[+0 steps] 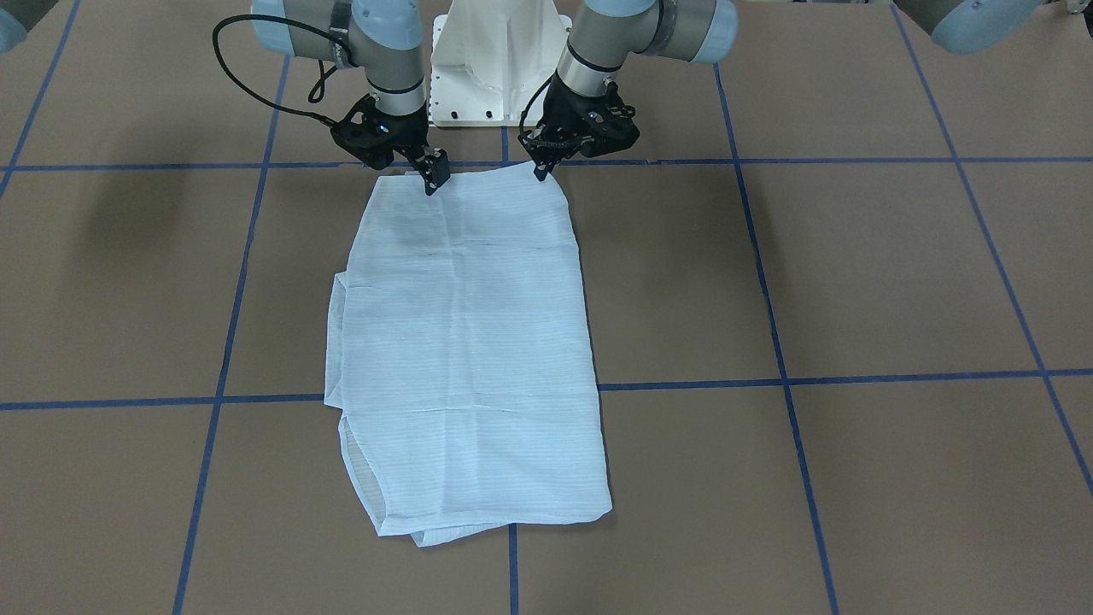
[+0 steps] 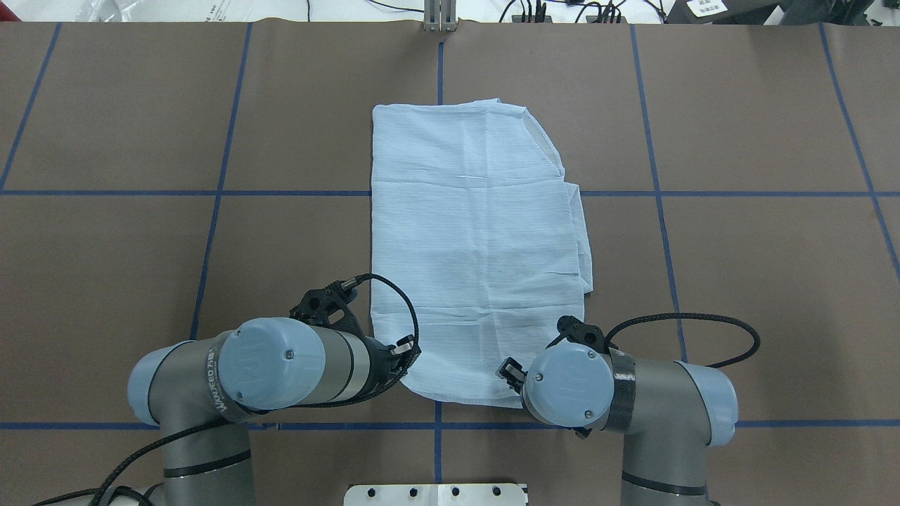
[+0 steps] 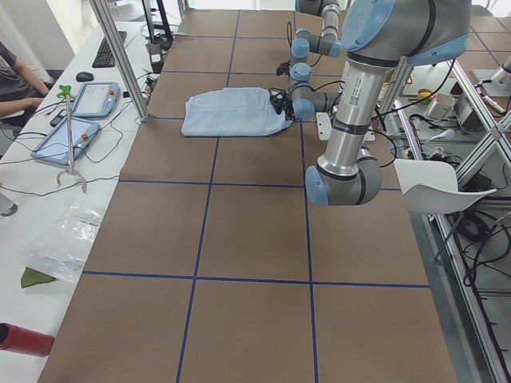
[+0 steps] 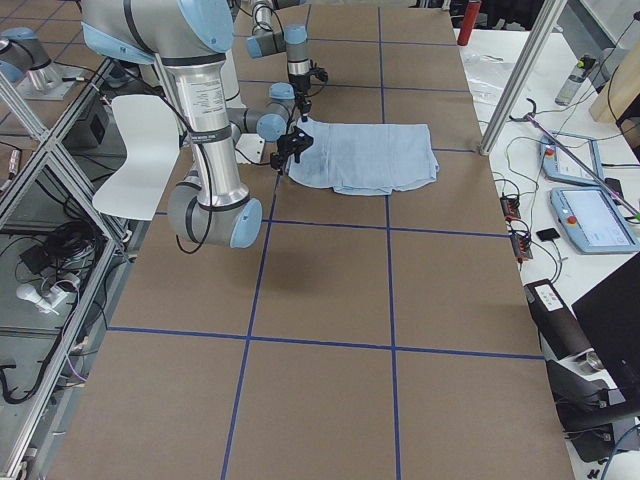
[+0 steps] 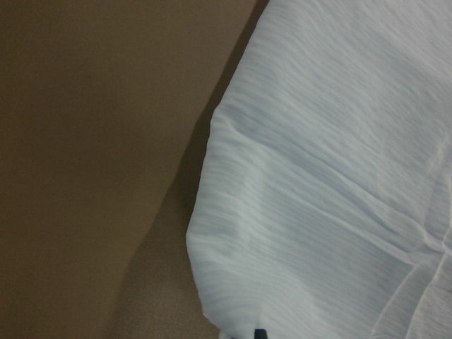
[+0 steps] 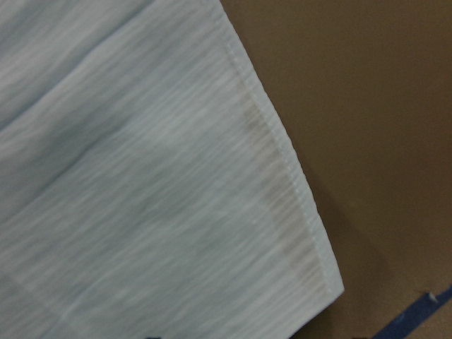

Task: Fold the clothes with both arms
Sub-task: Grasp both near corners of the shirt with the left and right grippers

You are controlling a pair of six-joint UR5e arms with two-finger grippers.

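Nearest the robot, two arms reach over the brown table: the left arm and the right arm. Each has a round blue cap bearing a UR mark, and the small lettering ringing the left cap is too fine to read. Seen from above, the wrists hide most of what hangs beneath them. Seen from across the table, the left claw stands at the near edge of the one shirt, at its 7 o'clock from the robot's side. The right claw stands at 5 o'clock. The left is shut and the right is wide open, but I cannot tell whether the left pinches cloth. The shirt lies mid-table, folded to a long rectangle running toward 12 o'clock, with its collar, buttons and sleeves out of sight.
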